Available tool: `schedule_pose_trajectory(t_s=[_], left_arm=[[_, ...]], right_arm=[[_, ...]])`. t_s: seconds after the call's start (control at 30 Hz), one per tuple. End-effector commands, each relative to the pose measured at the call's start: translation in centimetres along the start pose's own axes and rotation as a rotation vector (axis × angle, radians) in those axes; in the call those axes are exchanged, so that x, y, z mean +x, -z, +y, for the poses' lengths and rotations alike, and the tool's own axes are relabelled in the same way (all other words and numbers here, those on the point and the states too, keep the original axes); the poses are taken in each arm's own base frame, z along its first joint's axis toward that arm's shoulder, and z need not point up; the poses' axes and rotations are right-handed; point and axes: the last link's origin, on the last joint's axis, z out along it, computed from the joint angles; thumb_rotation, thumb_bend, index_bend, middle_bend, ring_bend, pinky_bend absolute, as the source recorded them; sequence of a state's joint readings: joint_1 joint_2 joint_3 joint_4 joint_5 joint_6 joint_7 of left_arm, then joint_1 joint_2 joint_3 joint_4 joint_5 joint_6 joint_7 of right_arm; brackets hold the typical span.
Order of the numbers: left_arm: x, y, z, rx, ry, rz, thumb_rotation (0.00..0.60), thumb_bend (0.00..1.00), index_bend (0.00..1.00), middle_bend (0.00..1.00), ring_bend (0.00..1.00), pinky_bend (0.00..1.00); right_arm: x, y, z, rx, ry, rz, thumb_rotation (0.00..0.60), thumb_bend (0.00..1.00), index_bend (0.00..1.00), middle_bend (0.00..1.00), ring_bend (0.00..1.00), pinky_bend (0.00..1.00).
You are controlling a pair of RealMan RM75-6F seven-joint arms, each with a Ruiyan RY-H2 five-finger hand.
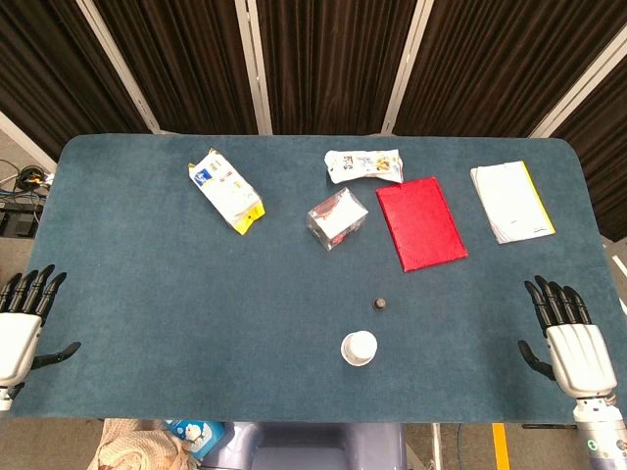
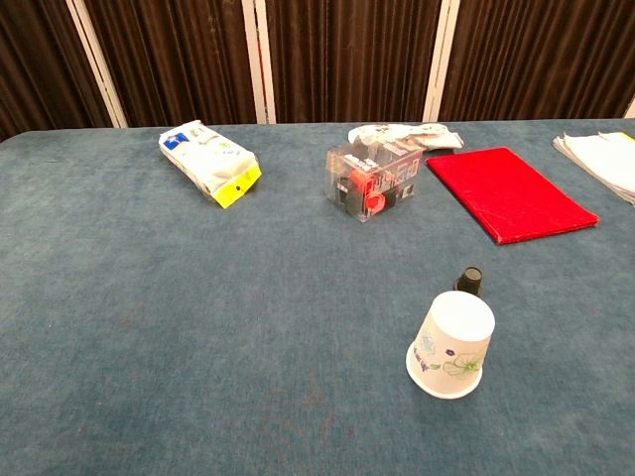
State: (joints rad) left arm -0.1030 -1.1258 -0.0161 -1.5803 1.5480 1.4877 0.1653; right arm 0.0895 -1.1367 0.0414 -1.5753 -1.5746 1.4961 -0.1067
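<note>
Dark curtains [image 1: 333, 59] with pale vertical strips behind; in front, blue-carpeted table [image 1: 147, 294] filling both views.

At far left edge of the head view, left hand [image 1: 22, 328]: palm down, fingers spread and pointing away from the robot, thumb stuck out toward the table middle, holding nothing, well apart from every item. Not visible in the chest view.

Further in, at the far left of the table, white snack bag [image 1: 226, 190] with a blue patch and a yellow end, lying flat on a slant, yellow end toward the robot.

Near the table middle, clear plastic box [image 1: 337, 217] with red and black contents, tilted corner-on. Just behind it, crumpled white packet [image 1: 364, 165], lying flat near the far edge.

Nearer the robot, white paper cup [image 1: 360, 348], standing upside down, floral print on its side in the chest view [image 2: 451, 344]. Just behind it, small black cap-like item [image 1: 379, 305], too small to tell more, apart from the cup.

Right of the clear box, red folder [image 1: 420, 223], flat, slightly skewed, its far corner close beside the crumpled packet.

Further right, white booklet [image 1: 510, 201] with a yellow edge, flat near the far right corner.

At far right edge, right hand [image 1: 568, 338]: palm down, fingers spread and pointing forward, thumb out toward the table middle, empty, nearest to the white booklet yet apart from it. Out of the chest view too.
</note>
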Motion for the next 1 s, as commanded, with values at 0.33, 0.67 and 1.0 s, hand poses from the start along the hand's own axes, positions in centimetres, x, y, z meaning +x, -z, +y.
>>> schedule_pose_trajectory(t_s=[0.33, 0.67, 1.0], left_arm=[[0.1, 0.0, -0.2, 0.023, 0.002, -0.010, 0.600, 0.00, 0.00, 0.00, 0.00, 0.00], [0.0, 0.0, -0.2, 0.040, 0.020, -0.021, 0.600, 0.00, 0.00, 0.00, 0.00, 0.00], [-0.2, 0.0, -0.1, 0.045, 0.016, -0.030, 0.600, 0.00, 0.00, 0.00, 0.00, 0.00]], right_arm=[[-0.1, 0.1, -0.1, -0.001, 0.001, -0.023, 0.600, 0.33, 0.00, 0.00, 0.00, 0.08], [0.1, -0.6, -1.5, 0.089, -0.040, -0.053, 0.600, 0.32, 0.00, 0.00, 0.00, 0.08], [-0.1, -2.7, -6.8, 0.364, -0.010, -0.221, 0.600, 0.31, 0.00, 0.00, 0.04, 0.22]])
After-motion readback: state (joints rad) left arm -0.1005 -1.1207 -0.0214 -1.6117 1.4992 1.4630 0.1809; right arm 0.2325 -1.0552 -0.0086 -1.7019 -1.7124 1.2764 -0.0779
